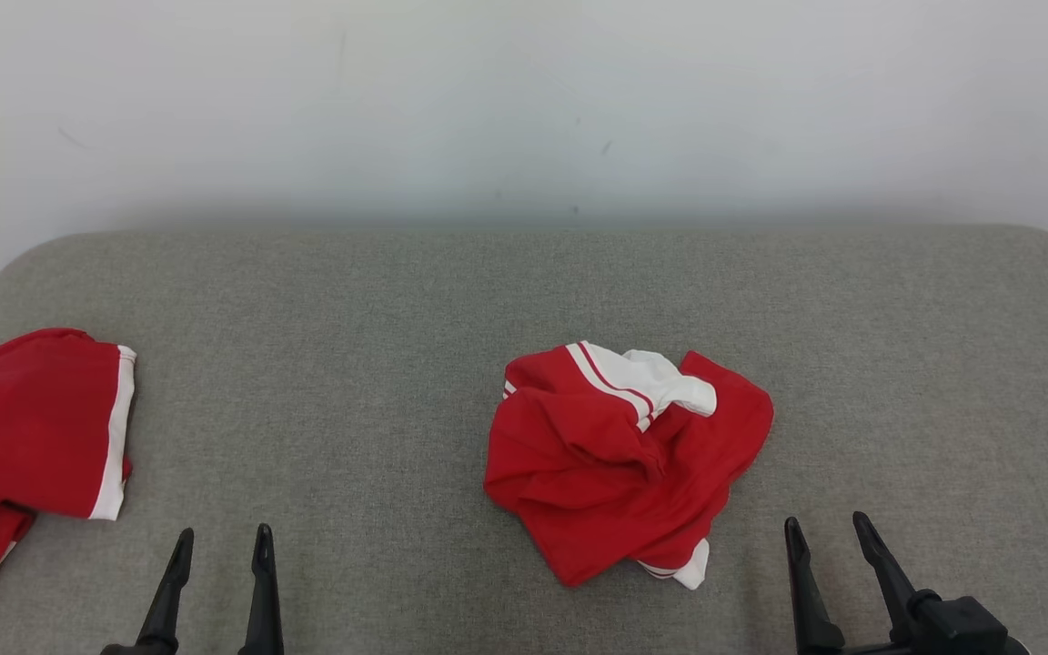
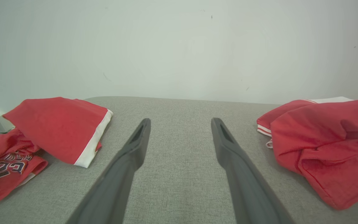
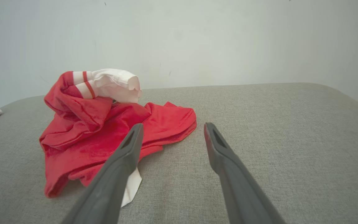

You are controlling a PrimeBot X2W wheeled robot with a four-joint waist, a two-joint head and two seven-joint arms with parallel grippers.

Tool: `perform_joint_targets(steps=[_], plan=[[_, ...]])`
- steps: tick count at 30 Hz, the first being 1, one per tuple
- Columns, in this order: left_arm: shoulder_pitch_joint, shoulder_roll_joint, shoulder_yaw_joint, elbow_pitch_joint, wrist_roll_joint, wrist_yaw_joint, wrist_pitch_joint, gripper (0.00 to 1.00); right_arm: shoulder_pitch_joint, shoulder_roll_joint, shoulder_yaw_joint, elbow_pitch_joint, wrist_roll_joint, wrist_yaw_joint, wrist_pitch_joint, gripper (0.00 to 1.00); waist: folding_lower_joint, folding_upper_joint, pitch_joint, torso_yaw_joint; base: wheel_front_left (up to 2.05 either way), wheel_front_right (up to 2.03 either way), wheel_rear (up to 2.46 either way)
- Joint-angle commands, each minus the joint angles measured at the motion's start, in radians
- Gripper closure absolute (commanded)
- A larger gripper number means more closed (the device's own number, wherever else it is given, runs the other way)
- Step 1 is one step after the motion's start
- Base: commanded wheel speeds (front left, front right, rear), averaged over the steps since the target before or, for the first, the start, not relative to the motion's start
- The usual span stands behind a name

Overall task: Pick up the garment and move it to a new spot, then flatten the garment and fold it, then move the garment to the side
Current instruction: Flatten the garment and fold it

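Note:
A crumpled red garment [image 1: 619, 459] with white striped trim lies in a heap on the grey cloth surface [image 1: 378, 346], a little right of centre. It also appears at the right of the left wrist view as the garment [image 2: 325, 146] and at the left of the right wrist view as the garment [image 3: 104, 127]. My left gripper [image 1: 222, 541] stands open at the lower left, well left of the heap, with nothing between its fingers [image 2: 138, 140]. My right gripper [image 1: 829, 528] is open at the lower right, just right of the heap and apart from it, fingers [image 3: 211, 140] empty.
A second red garment [image 1: 28, 437] with a white band and a printed number lies at the surface's left edge, seen also in the left wrist view [image 2: 48, 130]. A pale wall [image 1: 524, 109] rises behind the surface. The surface's back corners are rounded.

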Motion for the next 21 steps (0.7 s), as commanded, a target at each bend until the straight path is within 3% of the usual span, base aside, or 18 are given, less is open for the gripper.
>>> perform_joint_targets(steps=[1,21], plan=[[0.004,-0.003,0.003,-0.002,0.002,-0.002,-0.003,0.00,0.006,0.002,0.002,0.000,0.000,0.004,-0.001,0.00,0.0000,0.0000,0.001,0.000,0.00,0.00,0.00],[-0.012,-0.003,0.004,0.005,-0.007,-0.002,-0.003,0.00,-0.007,0.002,-0.003,0.003,0.011,0.004,-0.001,0.00,0.0000,0.0000,0.013,-0.012,0.00,0.00,0.00]])
